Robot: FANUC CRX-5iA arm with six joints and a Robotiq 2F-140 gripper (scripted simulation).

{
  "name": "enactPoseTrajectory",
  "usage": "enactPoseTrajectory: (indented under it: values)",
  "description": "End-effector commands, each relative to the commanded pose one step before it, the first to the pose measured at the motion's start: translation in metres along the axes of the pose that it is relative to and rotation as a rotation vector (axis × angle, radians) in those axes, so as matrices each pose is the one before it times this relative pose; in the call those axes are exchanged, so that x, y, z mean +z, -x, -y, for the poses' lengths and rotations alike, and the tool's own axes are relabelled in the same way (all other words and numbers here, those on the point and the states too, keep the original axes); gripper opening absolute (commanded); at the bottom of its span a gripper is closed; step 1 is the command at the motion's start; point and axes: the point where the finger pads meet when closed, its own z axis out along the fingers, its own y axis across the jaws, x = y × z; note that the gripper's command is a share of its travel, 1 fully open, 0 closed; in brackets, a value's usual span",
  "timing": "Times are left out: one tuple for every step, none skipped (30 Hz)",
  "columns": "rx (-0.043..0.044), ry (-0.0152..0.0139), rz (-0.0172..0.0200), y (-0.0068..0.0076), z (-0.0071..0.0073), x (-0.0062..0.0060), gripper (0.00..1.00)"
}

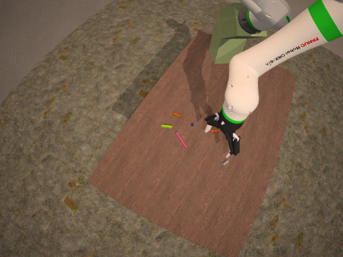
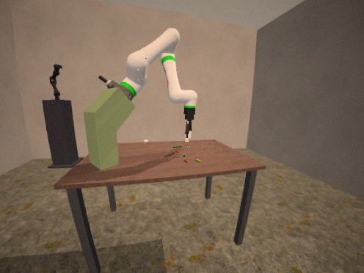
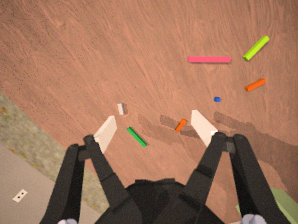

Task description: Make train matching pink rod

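The pink rod lies flat near the table's middle; it also shows in the wrist view. A lime rod, an orange rod and a small blue rod lie apart from each other around it. A second, short orange rod lies by one fingertip. My gripper hangs above the table, open wide and empty. In the wrist view a green rod and the short orange rod lie below, between the fingers. A grey rod lies just beyond the left finger. No rods touch.
The olive robot base stands at the table's far end. The table edge runs beyond the left finger in the wrist view. A black pedestal stands on the floor beyond the table.
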Motion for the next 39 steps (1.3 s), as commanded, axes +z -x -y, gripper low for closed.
enactPoseTrajectory:
  values:
    - [-0.00570,0.00737,-0.00091,0.00229,0.04164,0.00218,1.00]
    - [-0.00143,-0.00177,-0.00243,0.00085,0.00789,-0.00028,1.00]
    - [-0.00142,-0.00208,-0.00268,0.00094,0.00830,-0.00037,1.00]
    - [-0.00135,-0.00234,-0.00285,0.00101,0.00840,-0.00045,1.00]
    - [-0.00126,-0.00257,-0.00296,0.00107,0.00840,-0.00053,1.00]
    - [-0.00102,-0.00240,-0.00265,0.00096,0.00725,-0.00051,1.00]
    - [-0.00019,-0.00048,-0.00051,0.00019,0.00138,-0.00010,1.00]
    - [-0.00001,-0.00002,-0.00002,0.00001,0.00005,0.00000,1.00]
    - [0.00000,0.00000,0.00000,0.00000,0.00000,0.00000,0.15]
    - [0.00000,0.00000,0.00000,0.00000,0.00000,0.00000,0.15]
    - [0.00000,0.00000,0.00000,0.00000,0.00000,0.00000,0.15]
    - [0.00000,0.00000,0.00000,0.00000,0.00000,0.00000,0.15]
    - [0.00000,0.00000,0.00000,0.00000,0.00000,0.00000,0.15]
    - [0.00000,0.00000,0.00000,0.00000,0.00000,0.00000,0.15]
    - [0.00000,0.00000,0.00000,0.00000,0.00000,0.00000,0.15]
    - [0.00000,0.00000,0.00000,0.00000,0.00000,0.00000,0.15]
    - [0.00000,0.00000,0.00000,0.00000,0.00000,0.00000,0.15]
    - [0.00000,0.00000,0.00000,0.00000,0.00000,0.00000,0.15]
    - [0.00000,0.00000,0.00000,0.00000,0.00000,0.00000,0.15]
    - [0.00000,0.00000,0.00000,0.00000,0.00000,0.00000,0.15]
    - [0.00000,0.00000,0.00000,0.00000,0.00000,0.00000,0.15]
    - [0.00000,0.00000,0.00000,0.00000,0.00000,0.00000,0.15]
    - [0.00000,0.00000,0.00000,0.00000,0.00000,0.00000,0.15]
    - [0.00000,0.00000,0.00000,0.00000,0.00000,0.00000,0.15]
    - [0.00000,0.00000,0.00000,0.00000,0.00000,0.00000,0.15]
    - [0.00000,0.00000,0.00000,0.00000,0.00000,0.00000,0.15]
    - [0.00000,0.00000,0.00000,0.00000,0.00000,0.00000,0.15]
    - [0.00000,0.00000,0.00000,0.00000,0.00000,0.00000,0.15]
    - [0.00000,0.00000,0.00000,0.00000,0.00000,0.00000,0.15]
    - [0.00000,0.00000,0.00000,0.00000,0.00000,0.00000,0.15]
    - [0.00000,0.00000,0.00000,0.00000,0.00000,0.00000,0.15]
    - [0.00000,0.00000,0.00000,0.00000,0.00000,0.00000,0.15]
    - [0.00000,0.00000,0.00000,0.00000,0.00000,0.00000,0.15]
    - [0.00000,0.00000,0.00000,0.00000,0.00000,0.00000,0.15]
    - [0.00000,0.00000,0.00000,0.00000,0.00000,0.00000,0.15]
    - [0.00000,0.00000,0.00000,0.00000,0.00000,0.00000,0.15]
    - [0.00000,0.00000,0.00000,0.00000,0.00000,0.00000,0.15]
    - [0.00000,0.00000,0.00000,0.00000,0.00000,0.00000,0.15]
    - [0.00000,0.00000,0.00000,0.00000,0.00000,0.00000,0.15]
